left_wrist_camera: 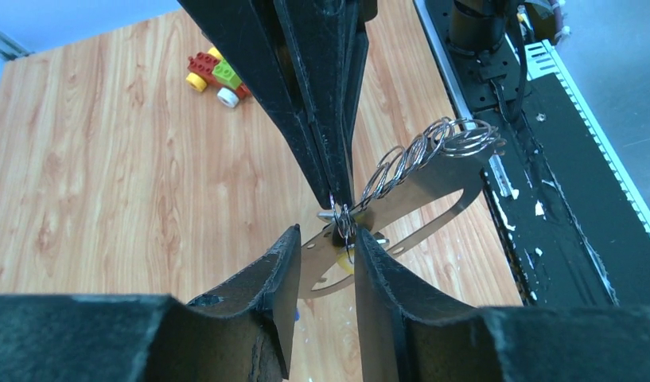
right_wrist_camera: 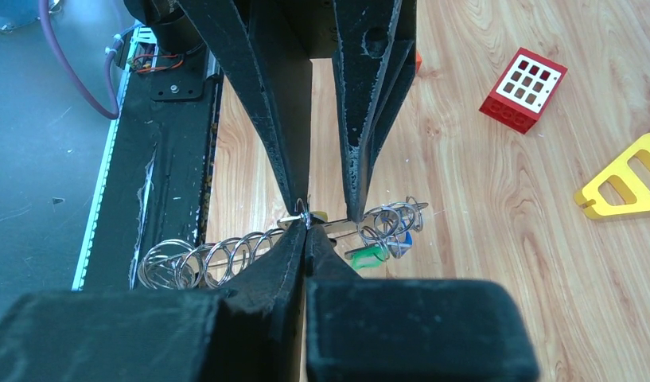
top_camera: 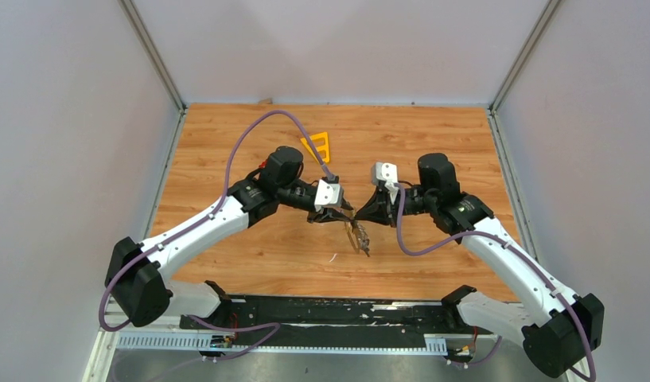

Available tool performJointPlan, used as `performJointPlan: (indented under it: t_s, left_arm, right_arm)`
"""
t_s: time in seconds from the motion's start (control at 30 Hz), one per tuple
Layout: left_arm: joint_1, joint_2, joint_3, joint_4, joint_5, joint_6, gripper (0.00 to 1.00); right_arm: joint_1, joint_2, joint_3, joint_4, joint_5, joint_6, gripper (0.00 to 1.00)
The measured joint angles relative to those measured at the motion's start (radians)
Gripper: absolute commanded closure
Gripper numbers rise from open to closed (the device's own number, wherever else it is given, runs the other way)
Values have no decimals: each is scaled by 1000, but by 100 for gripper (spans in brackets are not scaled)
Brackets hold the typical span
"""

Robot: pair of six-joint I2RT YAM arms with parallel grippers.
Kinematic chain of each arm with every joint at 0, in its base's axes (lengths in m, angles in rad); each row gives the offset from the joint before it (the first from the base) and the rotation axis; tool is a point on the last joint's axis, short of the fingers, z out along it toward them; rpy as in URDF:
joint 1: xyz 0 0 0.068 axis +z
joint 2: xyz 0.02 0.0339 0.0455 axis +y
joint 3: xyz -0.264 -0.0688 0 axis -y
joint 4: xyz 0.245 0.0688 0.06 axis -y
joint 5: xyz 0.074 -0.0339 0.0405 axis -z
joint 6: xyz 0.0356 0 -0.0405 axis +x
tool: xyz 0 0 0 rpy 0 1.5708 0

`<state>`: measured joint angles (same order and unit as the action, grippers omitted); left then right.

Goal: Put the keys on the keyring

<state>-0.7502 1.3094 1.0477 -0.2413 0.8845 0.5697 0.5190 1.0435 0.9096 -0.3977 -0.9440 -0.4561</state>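
The grey metal keyring [left_wrist_camera: 433, 203] hangs in the air between the two arms, above the wooden table [top_camera: 250, 247], with a row of wire rings [left_wrist_camera: 433, 143] threaded along it. On it hang keys with a green tag [right_wrist_camera: 367, 255], a blue tag [right_wrist_camera: 402, 239] and a yellow tag [left_wrist_camera: 345, 264]. My right gripper [right_wrist_camera: 306, 226] is shut on the keyring at a small ring. My left gripper [left_wrist_camera: 325, 233] faces it tip to tip, closing. Its fingertips [right_wrist_camera: 355, 208] straddle that same spot, touching the metal. From above, the bunch [top_camera: 359, 237] dangles below both grippers.
A yellow triangular frame [right_wrist_camera: 624, 187] and a red brick [right_wrist_camera: 523, 89] lie on the wood behind the left arm. A small toy of coloured bricks [left_wrist_camera: 216, 76] sits on the right arm's side. The black base rail [top_camera: 329, 314] runs along the near edge.
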Motion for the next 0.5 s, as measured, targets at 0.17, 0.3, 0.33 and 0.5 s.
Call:
performJointPlan:
  t_s: [0.17,0.3,0.33,0.5]
  left_arm:
    - [-1,1,0,26,14,-14,67]
    - [-2,7,0,35,22,-21,70]
    - [-3,8,0,36,23,-22,71]
    - [-4,9,0,37,24,-22,78]
  right_arm:
    - [-5,0,0,1,-1,3,100]
    - [-5,0,0,6,-1,3,100]
    - [-6,0,0,7,-1,3,100]
    - [-7,0,0,8,-1,3,100]
